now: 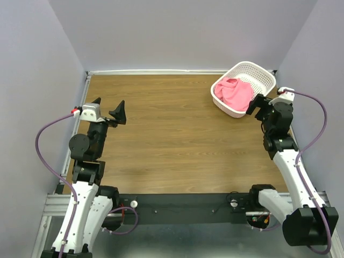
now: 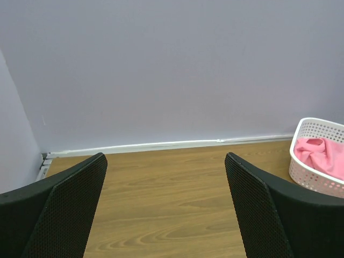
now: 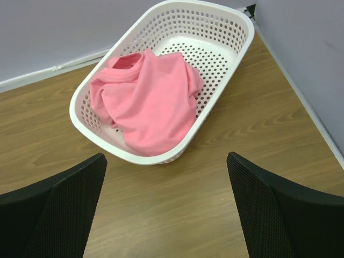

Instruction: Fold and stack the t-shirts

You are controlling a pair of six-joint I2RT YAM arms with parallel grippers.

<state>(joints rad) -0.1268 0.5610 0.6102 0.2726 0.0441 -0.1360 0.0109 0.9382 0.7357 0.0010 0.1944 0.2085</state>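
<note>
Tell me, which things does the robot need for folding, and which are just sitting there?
For the job:
- crumpled pink soft-cloth t-shirt, lying in the basket

Just sitting there:
- white perforated plastic basket, in the far right corner
- brown wood-grain table

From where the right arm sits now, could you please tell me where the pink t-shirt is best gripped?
Probably the raised bunched fold atop the pink t-shirt, coming down from above with the open right pincer: the walls of the white basket block every sideways approach.
</note>
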